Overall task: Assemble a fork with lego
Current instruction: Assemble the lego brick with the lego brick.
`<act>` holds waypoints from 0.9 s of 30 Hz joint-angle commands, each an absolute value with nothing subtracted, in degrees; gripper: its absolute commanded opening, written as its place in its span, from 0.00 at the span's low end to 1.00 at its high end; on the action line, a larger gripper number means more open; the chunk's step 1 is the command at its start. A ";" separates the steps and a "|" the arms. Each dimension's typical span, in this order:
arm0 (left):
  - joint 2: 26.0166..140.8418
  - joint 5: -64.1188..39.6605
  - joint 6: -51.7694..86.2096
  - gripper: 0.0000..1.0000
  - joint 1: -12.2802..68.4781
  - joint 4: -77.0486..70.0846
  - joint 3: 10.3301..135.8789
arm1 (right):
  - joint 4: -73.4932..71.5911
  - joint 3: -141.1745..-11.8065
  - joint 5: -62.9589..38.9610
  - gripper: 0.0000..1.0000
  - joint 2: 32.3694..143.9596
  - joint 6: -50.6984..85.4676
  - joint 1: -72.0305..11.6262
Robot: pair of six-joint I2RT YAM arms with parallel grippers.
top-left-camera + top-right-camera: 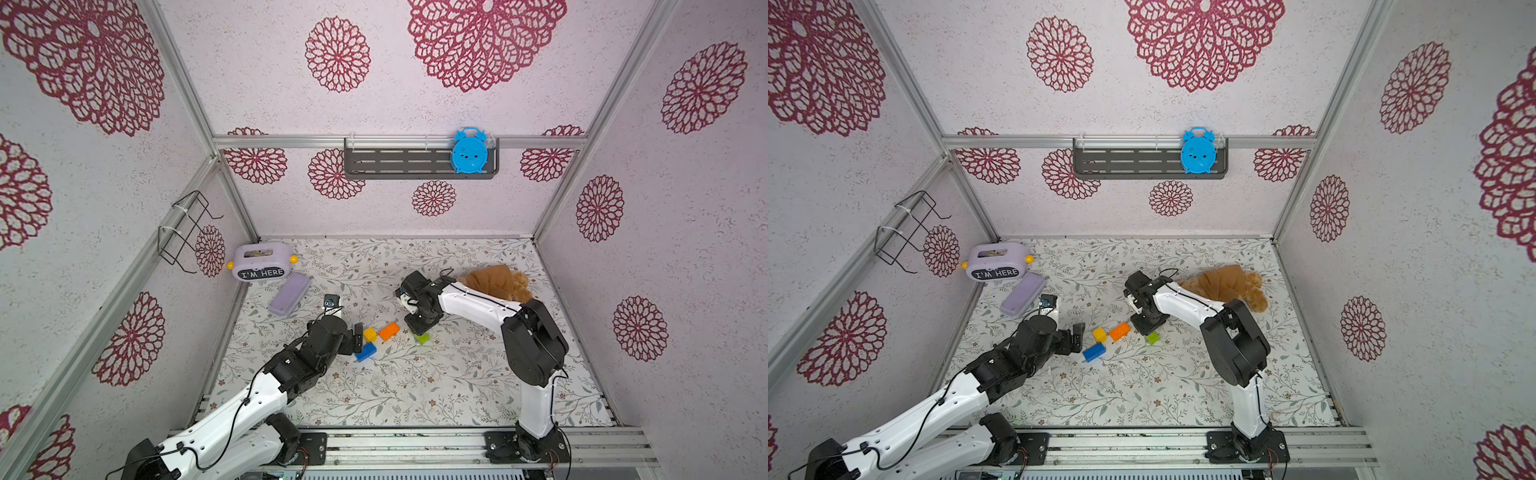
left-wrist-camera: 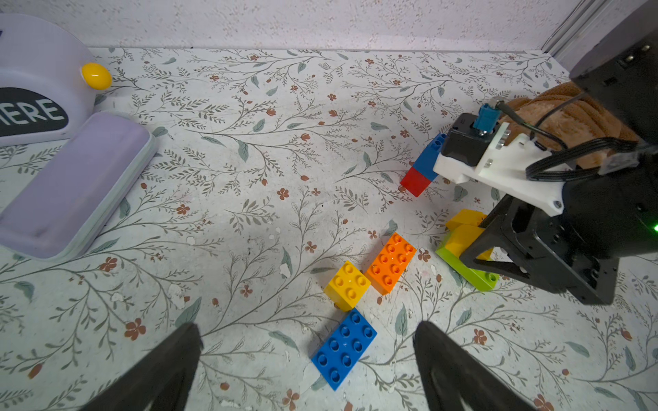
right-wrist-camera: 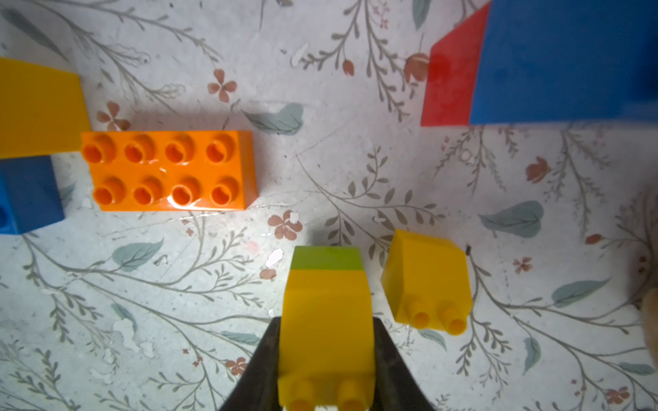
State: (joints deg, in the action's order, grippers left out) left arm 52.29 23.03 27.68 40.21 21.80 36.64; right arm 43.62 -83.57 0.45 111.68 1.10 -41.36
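1. At mid-table, our right gripper (image 3: 325, 322) pinches a yellow brick (image 3: 325, 309) seated on the lime green brick (image 3: 325, 258); the red-and-blue handle (image 2: 422, 169) lies nearby, unattached, so assembly is unfinished.
2. Our left gripper (image 2: 306, 327) hangs spread near the blue brick (image 2: 343, 350) (nothing held).
3. We expect a poorly seated yellow brick to tilt or pop off under uneven pressure.
4. We may also nudge the second yellow brick (image 3: 427, 281) beside it.
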 commanded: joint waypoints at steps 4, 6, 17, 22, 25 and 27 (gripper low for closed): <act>51.81 23.64 28.01 0.97 39.71 21.73 36.48 | 45.82 -81.73 2.93 0.23 114.38 1.32 -41.66; 52.01 23.56 27.94 0.97 39.68 21.73 36.56 | 46.54 -81.02 3.44 0.23 115.31 1.14 -41.83; 53.26 23.05 27.93 0.97 39.68 21.83 36.83 | 48.18 -77.67 3.97 0.23 120.26 0.38 -42.09; 54.17 22.13 29.82 0.97 39.47 22.53 37.06 | 49.71 -83.07 3.49 0.28 115.63 0.45 -41.84; 55.39 20.22 31.26 0.97 38.86 23.71 38.32 | 50.77 -87.71 2.94 0.41 112.88 0.07 -41.70; 56.08 19.42 30.76 0.97 38.76 24.13 39.05 | 51.39 -89.12 3.15 0.49 111.35 -0.09 -41.70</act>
